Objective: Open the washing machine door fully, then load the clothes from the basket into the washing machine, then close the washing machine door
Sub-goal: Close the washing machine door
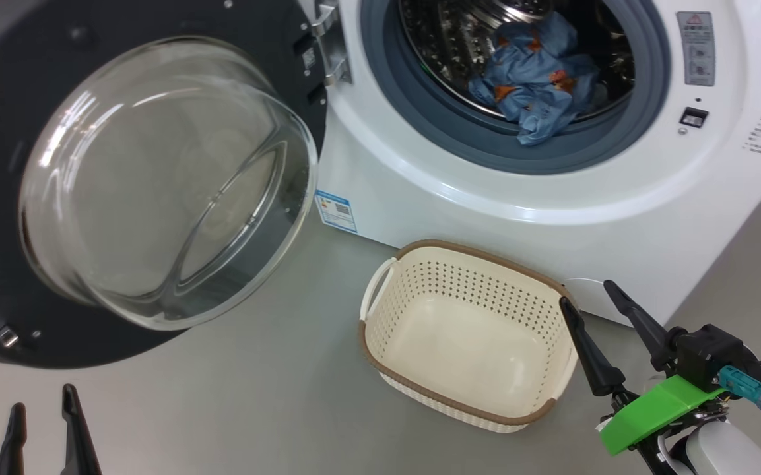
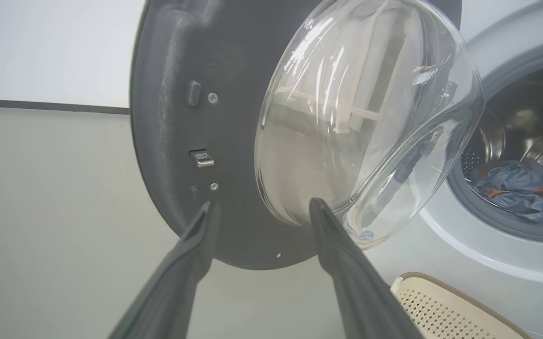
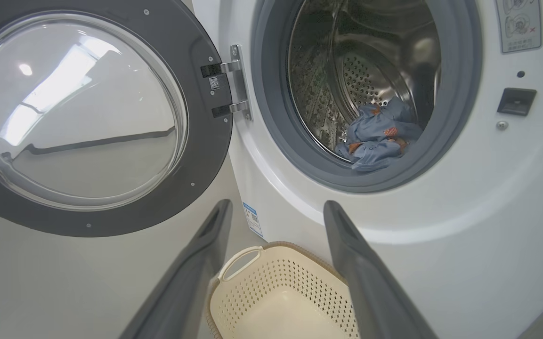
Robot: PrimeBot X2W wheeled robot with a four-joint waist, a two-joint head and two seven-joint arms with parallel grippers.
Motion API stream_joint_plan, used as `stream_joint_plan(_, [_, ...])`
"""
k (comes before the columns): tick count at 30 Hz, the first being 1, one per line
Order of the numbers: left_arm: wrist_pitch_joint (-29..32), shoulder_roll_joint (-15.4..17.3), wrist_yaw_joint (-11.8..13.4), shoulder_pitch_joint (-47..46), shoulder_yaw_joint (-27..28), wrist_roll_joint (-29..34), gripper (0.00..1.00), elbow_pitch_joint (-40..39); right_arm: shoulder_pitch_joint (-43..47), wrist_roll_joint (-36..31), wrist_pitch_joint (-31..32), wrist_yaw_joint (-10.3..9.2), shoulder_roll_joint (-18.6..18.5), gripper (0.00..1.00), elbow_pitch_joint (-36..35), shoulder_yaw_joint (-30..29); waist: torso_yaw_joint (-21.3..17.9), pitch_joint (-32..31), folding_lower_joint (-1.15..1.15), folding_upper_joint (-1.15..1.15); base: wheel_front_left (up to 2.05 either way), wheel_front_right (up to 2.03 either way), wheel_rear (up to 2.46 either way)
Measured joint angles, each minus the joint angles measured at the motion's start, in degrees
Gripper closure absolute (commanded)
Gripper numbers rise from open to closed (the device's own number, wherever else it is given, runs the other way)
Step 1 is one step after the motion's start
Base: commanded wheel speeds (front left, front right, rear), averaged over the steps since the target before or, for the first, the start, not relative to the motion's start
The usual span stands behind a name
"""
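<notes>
The washing machine [image 1: 519, 198] stands with its door [image 1: 156, 178] swung wide open to the left, glass bowl facing out. Light blue clothes [image 1: 535, 82] with orange figures lie inside the steel drum, one fold hanging over the gasket. The cream basket [image 1: 466, 333] sits empty on the floor before the machine. My right gripper [image 1: 585, 293] is open just right of the basket, nothing between its fingers. At the lower left my left gripper [image 1: 43, 399] is open, low in front of the door [image 2: 233, 117]. The clothes [image 3: 377, 139], basket [image 3: 276, 301] and door [image 3: 87, 113] also appear in the right wrist view.
Grey floor [image 1: 255, 396] spreads around the basket and under the open door. The door hinge [image 1: 327, 46] sits at the left of the drum opening. A latch slot [image 1: 693, 117] and a warning label [image 1: 695, 47] are on the machine's right front.
</notes>
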Motion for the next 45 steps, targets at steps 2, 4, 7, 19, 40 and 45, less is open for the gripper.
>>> stream_joint_plan(2, [0.0, -0.1, 0.0, 0.1, 0.4, 0.0, 0.00, 0.0, 0.0, 0.0, 0.0, 0.00, 0.0, 0.00, 0.0, 0.1, 0.7, 0.0, 0.00, 0.00, 0.00, 0.00, 0.00])
stream_joint_plan(4, [0.0, -0.3, 0.0, 0.2, 0.9, 0.4, 0.00, 0.0, 0.0, 0.1, 0.0, 0.00, 0.0, 0.00, 0.1, 0.1, 1.2, -0.3, 0.00, 0.00, 0.00, 0.00, 0.00])
stream_joint_plan(7, [0.0, -0.4, 0.0, 0.4, 1.2, 0.4, 0.00, -0.3, 0.0, 0.4, 0.0, 0.00, 0.0, 0.00, 0.1, 0.1, 1.4, -0.6, 0.00, 0.00, 0.00, 0.00, 0.00])
stream_joint_plan(19, [0.0, -0.1, 0.0, 1.0, 1.9, -0.7, 1.00, -4.6, 0.2, 0.4, 0.0, 0.00, 0.1, 0.00, 0.1, 0.1, 1.4, -0.6, 0.00, 0.00, 0.00, 0.00, 0.00])
stream_joint_plan(40, [14.3, 28.6, 0.0, -25.2, 5.8, -47.7, 1.00, 5.3, 0.1, 0.4, 0.0, 0.00, 0.2, 0.00, 0.6, 1.2, 1.4, 2.6, 0.00, 0.00, 0.00, 0.00, 0.00])
stream_joint_plan(45, [26.3, 33.3, 0.0, -33.0, 5.7, -56.2, 1.00, 18.0, -0.6, 0.4, 0.0, 0.00, -0.1, 0.00, 1.1, 2.0, 1.4, 3.5, 0.00, 0.00, 0.00, 0.00, 0.00])
